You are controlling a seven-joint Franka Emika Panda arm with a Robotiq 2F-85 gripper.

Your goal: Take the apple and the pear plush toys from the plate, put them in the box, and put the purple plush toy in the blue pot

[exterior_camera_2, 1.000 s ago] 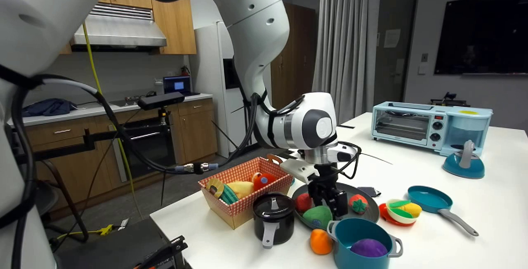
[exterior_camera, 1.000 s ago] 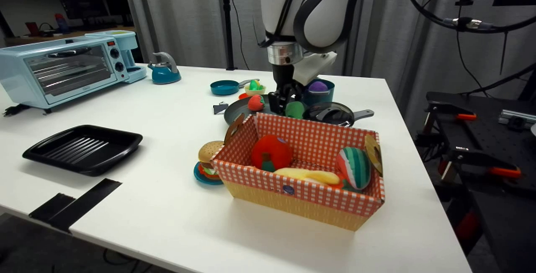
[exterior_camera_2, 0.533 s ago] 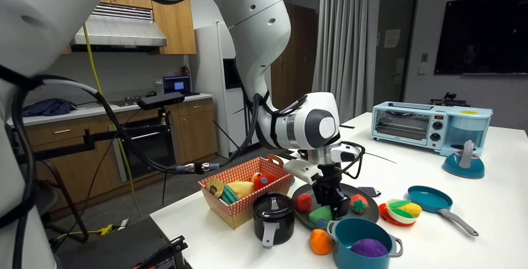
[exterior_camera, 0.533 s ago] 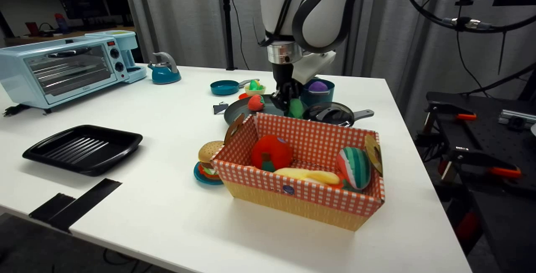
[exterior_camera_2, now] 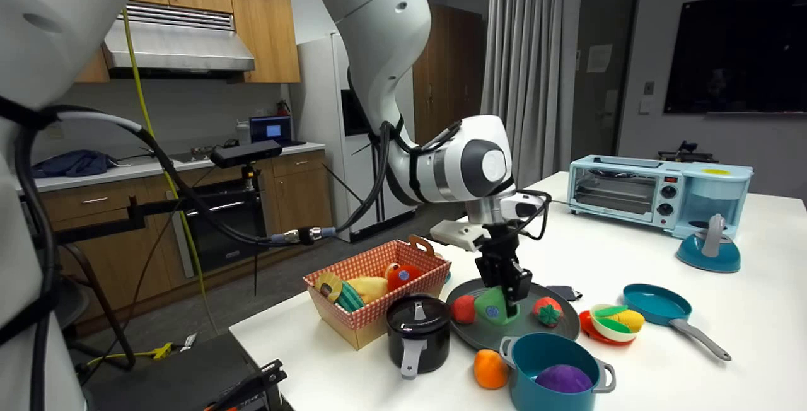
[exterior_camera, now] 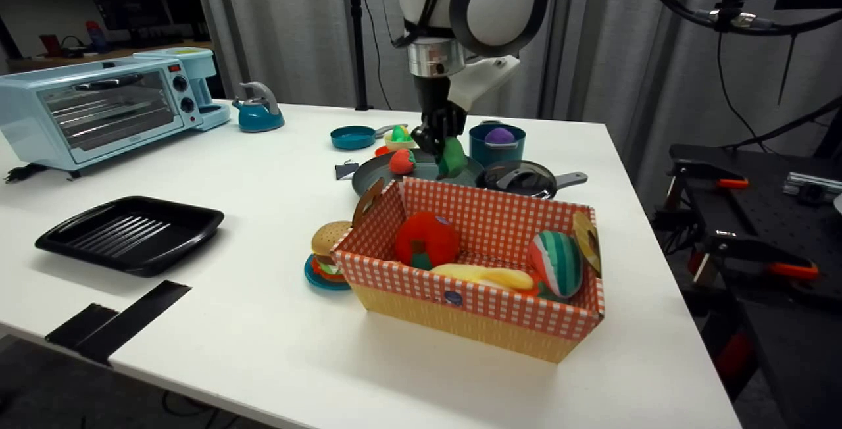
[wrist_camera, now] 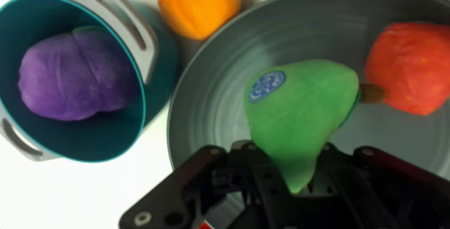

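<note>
tool (wrist_camera: 286, 148) is pinching the green pear plush toy (wrist_camera: 299, 92) over the grey plate (wrist_camera: 207, 113). a red plush toy (exterior_camera_2: 463, 309) and a leaf-topped red toy (exterior_camera_2: 548, 311) rest on that plate. the purple plush toy (wrist_camera: 74, 78) sits inside the teal-blue pot (wrist_camera: 95, 137); an orange plush item (wrist_camera: 198, 7) lies just beside it. the checkered box (exterior_camera: 506, 324) stands on the surface (exterior_camera: 250, 324), containing a watermelon-slice plush (exterior_camera: 556, 264).

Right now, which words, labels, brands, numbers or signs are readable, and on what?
No readable text.
Blue oval on the pear plush toy: lettering too blurred.
Blue label on the red toy in the box: too small.
Blue mark on the box: too small.
Red mark on the oven: too small.
Pale sheet at back: too small.
</note>
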